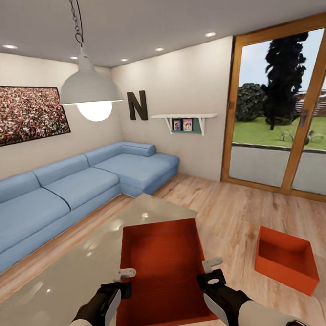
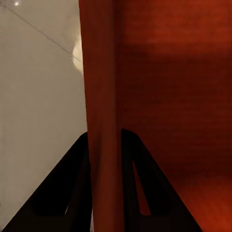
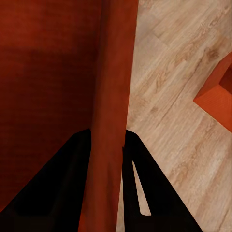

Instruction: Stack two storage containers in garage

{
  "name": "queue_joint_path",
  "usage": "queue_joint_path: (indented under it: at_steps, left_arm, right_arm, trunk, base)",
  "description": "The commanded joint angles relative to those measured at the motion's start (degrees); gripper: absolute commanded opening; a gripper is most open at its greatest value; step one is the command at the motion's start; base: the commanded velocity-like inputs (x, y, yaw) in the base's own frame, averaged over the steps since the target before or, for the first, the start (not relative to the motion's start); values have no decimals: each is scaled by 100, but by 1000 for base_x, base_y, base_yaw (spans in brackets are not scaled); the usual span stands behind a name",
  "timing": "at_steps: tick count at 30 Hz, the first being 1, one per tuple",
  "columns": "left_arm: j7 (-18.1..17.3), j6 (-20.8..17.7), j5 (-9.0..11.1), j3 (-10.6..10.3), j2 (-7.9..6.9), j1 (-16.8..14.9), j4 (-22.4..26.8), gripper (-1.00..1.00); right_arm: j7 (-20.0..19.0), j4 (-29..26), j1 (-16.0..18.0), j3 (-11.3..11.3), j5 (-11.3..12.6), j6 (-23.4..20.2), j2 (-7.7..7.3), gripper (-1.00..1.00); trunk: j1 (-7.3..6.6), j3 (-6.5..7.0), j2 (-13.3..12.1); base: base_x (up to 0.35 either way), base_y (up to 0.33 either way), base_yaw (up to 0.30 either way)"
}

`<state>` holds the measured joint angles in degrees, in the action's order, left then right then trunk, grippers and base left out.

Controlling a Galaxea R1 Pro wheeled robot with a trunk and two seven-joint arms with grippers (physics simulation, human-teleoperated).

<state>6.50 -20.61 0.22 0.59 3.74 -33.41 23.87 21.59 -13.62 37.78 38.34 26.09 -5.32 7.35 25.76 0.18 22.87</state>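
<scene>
Two orange-red storage containers are seen in the living room: one container is held directly in front of the robot, over the near edge of a glossy grey worktop, and the second container rests on the light wood plank floor well apart to the right. The held container is gripped from both sides: the left end effector is closed across its left wall, one finger outside and one inside, as is confirmed in the left wrist view, and the right end effector is clamped likewise on the right wall. The bin is judged to be light and stiff enough to be lifted by its walls, though thin plain plastic may flex or slip under a pinch, so opposite long walls near their middle are considered the proper hold. Its open side is turned upward, and its long axis is pointed away from the robot, toward the blue sofa. The second bin is set askew, open side upward, one corner toward the robot.
</scene>
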Motion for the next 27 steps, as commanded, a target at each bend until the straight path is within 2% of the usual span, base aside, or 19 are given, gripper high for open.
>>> queue_joint_path:
  at_steps: [1, 27]
  left_arm:
    - [15, -22, 93, -15, 8, 1, 2, -100]
    - [9, -22, 93, -15, 4, 1, 2, -100]
  right_arm:
    - [12, -130, 2, 34, 1, -40, 48, -100]
    - [12, -128, 2, 34, 1, -40, 48, -100]
  trunk:
    - [2, -2, 5]
    - [2, -2, 5]
  base:
    - [0, -42, 286]
    - [0, -1, 286]
